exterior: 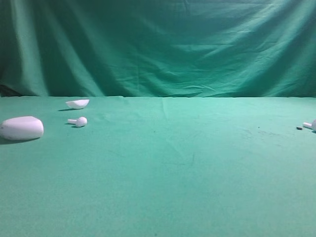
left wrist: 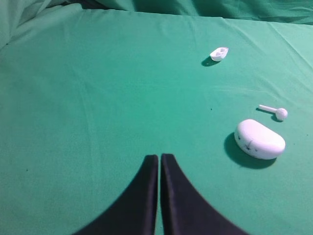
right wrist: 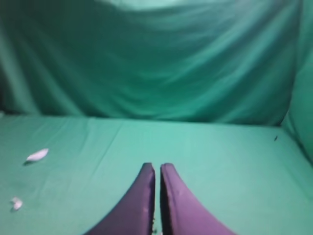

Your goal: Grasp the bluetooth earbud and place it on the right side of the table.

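Note:
One small white bluetooth earbud (exterior: 79,121) lies on the green table (exterior: 168,187) at the left, stem pointing left; the left wrist view shows it as well (left wrist: 276,112), just beyond the case. A second white earbud (exterior: 311,125) rests at the far right edge of the exterior view, partly cut off. Neither gripper shows in the exterior view. My left gripper (left wrist: 160,157) is shut and holds nothing, well short and left of the earbud. My right gripper (right wrist: 157,167) is also shut and holds nothing, hovering over bare cloth, with a small white piece (right wrist: 16,202) far to its left.
A big white oval case (exterior: 20,128) sits at the far left, also in the left wrist view (left wrist: 259,139). A shallow white shell (exterior: 77,103) lies behind the left earbud (left wrist: 219,53) (right wrist: 37,154). A draped green backdrop (exterior: 158,44) closes the rear.

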Tool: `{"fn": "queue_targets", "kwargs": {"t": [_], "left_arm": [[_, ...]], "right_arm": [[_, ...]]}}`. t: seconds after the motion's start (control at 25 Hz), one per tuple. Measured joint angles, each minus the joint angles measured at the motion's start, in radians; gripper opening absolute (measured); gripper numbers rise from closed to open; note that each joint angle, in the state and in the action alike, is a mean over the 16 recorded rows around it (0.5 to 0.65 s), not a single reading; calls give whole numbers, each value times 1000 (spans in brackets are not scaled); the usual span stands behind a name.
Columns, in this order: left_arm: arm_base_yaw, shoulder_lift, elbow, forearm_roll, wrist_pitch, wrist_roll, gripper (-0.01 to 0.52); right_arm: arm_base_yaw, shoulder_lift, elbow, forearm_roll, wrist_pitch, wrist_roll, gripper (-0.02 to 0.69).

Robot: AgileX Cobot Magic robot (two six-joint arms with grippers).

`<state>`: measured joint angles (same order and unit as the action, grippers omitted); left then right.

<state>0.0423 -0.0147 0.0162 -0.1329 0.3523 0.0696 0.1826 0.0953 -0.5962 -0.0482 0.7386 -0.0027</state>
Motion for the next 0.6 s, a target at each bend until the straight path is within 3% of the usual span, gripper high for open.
{"fn": "queue_targets", "kwargs": {"t": [0.32, 0.6], "left_arm": [[0, 0, 0, 0, 0, 0, 0], [0, 0, 0, 0, 0, 0, 0]], "right_arm": [[-45, -96, 358, -36, -284, 38, 0], [-58, -108, 563, -40, -388, 116, 0]]}}
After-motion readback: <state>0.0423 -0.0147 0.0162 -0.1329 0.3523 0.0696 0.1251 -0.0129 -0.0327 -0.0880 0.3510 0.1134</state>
